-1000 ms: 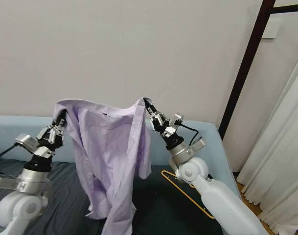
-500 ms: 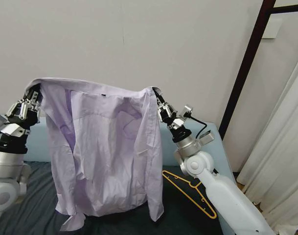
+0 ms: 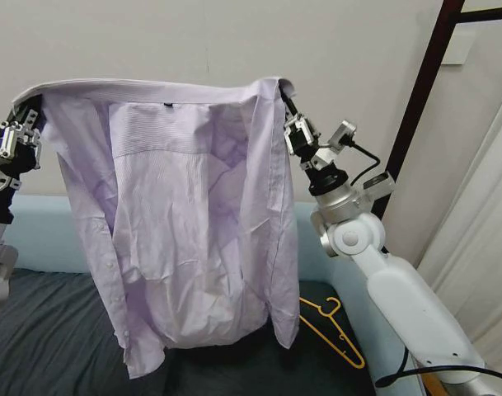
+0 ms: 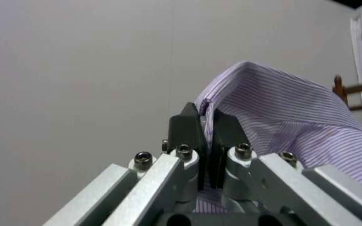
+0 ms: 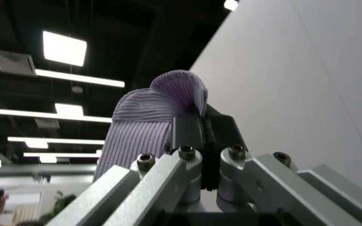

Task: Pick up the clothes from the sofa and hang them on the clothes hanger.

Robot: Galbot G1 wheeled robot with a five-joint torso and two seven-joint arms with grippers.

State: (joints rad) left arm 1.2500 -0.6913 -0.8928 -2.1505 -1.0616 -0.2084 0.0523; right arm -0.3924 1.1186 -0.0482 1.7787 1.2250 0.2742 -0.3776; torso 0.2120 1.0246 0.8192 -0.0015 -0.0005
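Note:
A lilac striped shirt [image 3: 185,214] hangs spread wide in the air above the sofa, held by its two shoulders. My left gripper [image 3: 30,111] is shut on the shirt's left shoulder at the head view's left edge; the left wrist view shows striped cloth [image 4: 281,117] pinched between the black fingers [image 4: 187,129]. My right gripper [image 3: 285,95] is shut on the other shoulder, with the fabric fold [image 5: 162,101] clamped in its fingers [image 5: 221,127]. A yellow wire hanger [image 3: 333,326] lies on the dark sofa seat [image 3: 44,346] beneath my right arm.
The sofa's pale blue backrest [image 3: 36,239] runs along a white wall. A dark wooden rack post [image 3: 419,99] rises on the right, with white curtains [image 3: 481,247] beyond it. The shirt's hem hangs just above the seat.
Both grippers have risen and moved apart, pulling the shirt from a bunched drape into a wide, flat spread. The left gripper now sits at the view's far left edge.

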